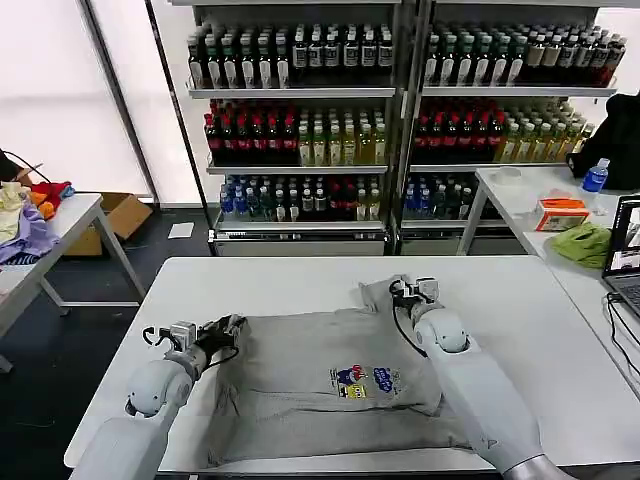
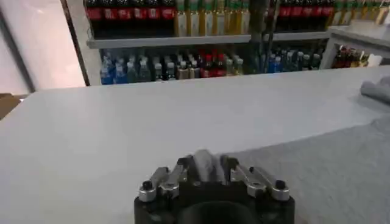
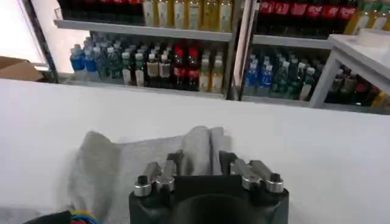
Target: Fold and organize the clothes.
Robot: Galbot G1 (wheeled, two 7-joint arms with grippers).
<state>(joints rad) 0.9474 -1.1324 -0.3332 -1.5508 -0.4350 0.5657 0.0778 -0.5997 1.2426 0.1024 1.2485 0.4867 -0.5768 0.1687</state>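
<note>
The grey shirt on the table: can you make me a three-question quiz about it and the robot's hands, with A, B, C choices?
1. Where does the grey shirt lie?
A. on the white table
B. on a shelf
C. on the floor

2. How many robot hands are at the shirt?
A. none
B. one
C. two

3. What is the right hand doing?
A. hanging open above the table
B. pinching a fold of shirt cloth
C. holding a bottle

Answers:
1 A, the shirt is spread flat on the tabletop.
2 C, the left hand is at one edge and the right hand at the far corner.
3 B, the right wrist view shows bunched grey cloth between its fingers.
</note>
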